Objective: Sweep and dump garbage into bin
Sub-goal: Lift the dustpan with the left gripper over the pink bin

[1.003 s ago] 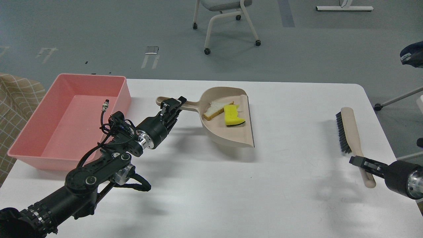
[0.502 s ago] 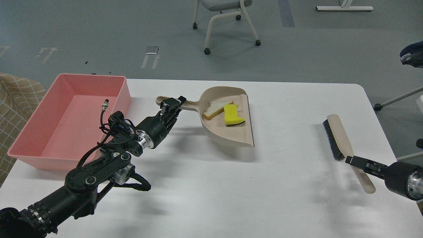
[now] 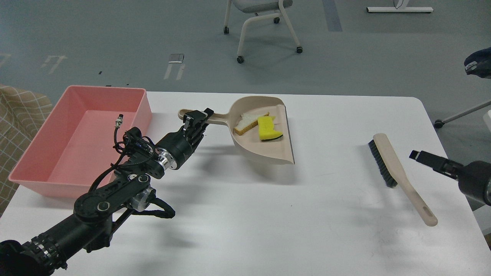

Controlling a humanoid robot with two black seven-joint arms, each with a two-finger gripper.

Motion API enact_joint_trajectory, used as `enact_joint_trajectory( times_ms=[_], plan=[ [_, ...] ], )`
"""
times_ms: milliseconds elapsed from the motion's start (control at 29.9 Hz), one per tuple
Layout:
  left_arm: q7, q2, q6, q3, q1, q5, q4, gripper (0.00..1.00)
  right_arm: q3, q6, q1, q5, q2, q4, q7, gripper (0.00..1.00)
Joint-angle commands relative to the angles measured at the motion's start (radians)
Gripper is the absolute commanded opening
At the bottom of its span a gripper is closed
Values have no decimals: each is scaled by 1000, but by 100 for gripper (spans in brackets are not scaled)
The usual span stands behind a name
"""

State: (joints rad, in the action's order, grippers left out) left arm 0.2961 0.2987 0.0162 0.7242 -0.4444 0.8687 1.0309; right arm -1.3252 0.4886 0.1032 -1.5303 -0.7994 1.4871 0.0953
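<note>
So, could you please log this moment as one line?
left hand: shut on dustpan handle | garbage: in dustpan | bin: empty | brush: on table | right hand: clear

White table (image 3: 245, 214) with rounded corners. Beige dustpan (image 3: 268, 151) toward far centre, open mouth facing right. Beige hand brush (image 3: 399, 176) lying flat at right, dark bristles on its left edge, handle end pointing toward near right. Grey floor beyond. Wheeled chair (image 3: 261, 23) behind table, only seat and legs visible. Checked beige fabric (image 3: 15, 115) at far left edge.
</note>
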Motion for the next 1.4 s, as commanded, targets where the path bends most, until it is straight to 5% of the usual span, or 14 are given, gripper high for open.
enact_joint_trajectory(
  times_ms=[0,334,535,736,1371],
  plan=[
    [0,31,-2,3,-19,-45,0,8,-100,0,56,38,40,-17,0,100],
    [0,224,-8,84,-27,-154,178,9,-366,0,158,530,262,-209,-2,100],
    [5,397,-67,132,-14,-226,195,9,-428,0,159,717,276,-300,-9,100],
    [15,569,-108,153,36,-254,202,9,-450,0,155,795,278,-338,-11,100],
    [106,821,-168,173,242,-445,135,9,-434,0,147,797,293,-379,-11,100]
  ],
)
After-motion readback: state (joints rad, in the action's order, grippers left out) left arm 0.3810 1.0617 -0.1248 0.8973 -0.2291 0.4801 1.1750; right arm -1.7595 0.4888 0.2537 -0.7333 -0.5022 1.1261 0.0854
